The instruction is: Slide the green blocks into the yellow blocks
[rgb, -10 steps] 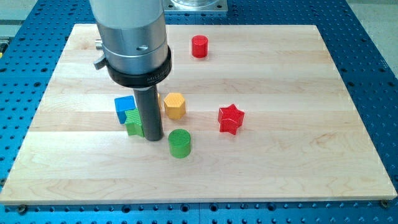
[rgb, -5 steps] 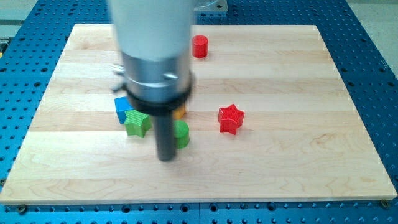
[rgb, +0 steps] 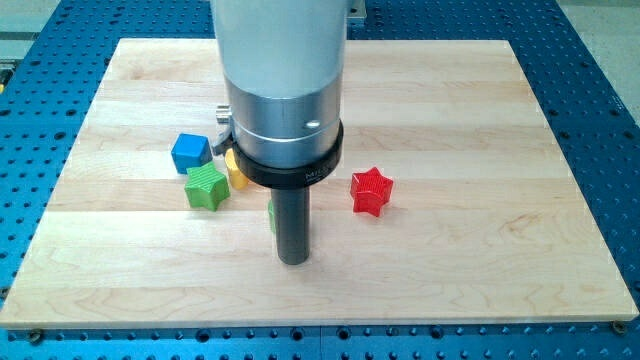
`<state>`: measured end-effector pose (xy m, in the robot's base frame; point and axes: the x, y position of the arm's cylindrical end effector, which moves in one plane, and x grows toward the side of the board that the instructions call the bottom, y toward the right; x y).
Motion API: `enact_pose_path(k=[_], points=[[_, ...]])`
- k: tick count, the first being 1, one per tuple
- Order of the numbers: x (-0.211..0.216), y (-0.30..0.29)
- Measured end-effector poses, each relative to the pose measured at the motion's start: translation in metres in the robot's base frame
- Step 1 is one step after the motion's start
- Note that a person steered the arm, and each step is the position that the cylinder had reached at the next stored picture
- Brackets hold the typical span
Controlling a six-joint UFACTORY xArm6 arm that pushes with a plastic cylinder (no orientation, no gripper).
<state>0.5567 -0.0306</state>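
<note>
My tip rests on the board at the view's bottom centre. Only a thin green sliver of the green cylinder shows, just behind the rod's left edge. A green star-shaped block lies to the left of the rod. It touches a yellow block that is half hidden under the arm's collar. Any other yellow block is hidden by the arm.
A blue cube sits just above and left of the green star-shaped block. A red star lies to the right of the rod. The wooden board sits on a blue perforated table.
The rod moved right and toward the view's bottom and now covers the green cylinder. The blue cube and green star-shaped block sit slightly further up-left. The red cylinder is now hidden behind the arm.
</note>
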Motion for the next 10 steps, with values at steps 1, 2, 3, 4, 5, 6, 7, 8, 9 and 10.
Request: enact_pose_path(k=[1,2,3,4,5,6,7,8,9,10], points=[[-0.008,-0.009],[-0.009,0.019],[-0.037,-0.022],[-0.049,-0.051],[-0.044,-0.051],[-0.018,-0.091],[-0.015,-0.124],[-0.028,-0.124],[-0.04,-0.124],[-0.05,-0.124]])
